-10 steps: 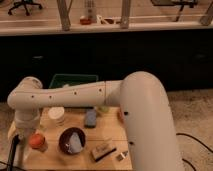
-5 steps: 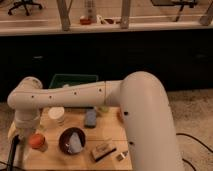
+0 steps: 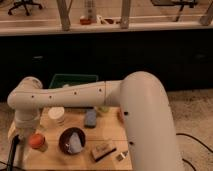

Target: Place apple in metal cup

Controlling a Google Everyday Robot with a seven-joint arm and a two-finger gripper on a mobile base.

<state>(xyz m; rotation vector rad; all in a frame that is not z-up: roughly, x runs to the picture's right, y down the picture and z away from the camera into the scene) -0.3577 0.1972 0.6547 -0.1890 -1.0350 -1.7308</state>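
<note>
Gripper [image 3: 20, 136] low at table's [image 3: 107, 132] left edge — finger state cannot tell, apple [image 3: 36, 141] just beside, atop metal cup [image 3: 39, 148].

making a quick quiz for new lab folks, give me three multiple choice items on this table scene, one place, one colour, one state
1. Where is the apple?
A. front left of the table
B. inside the green bin
C. on the floor

2. What colour is the bowl?
A. white
B. dark brown
C. yellow

3. Where does the gripper hang?
A. over the green bin
B. at the table's left edge, beside the apple
C. over the bowl

Answers: 1 A, the apple sits on the metal cup there. 2 B, its rim is dark. 3 B, the arm drops down there.
</note>
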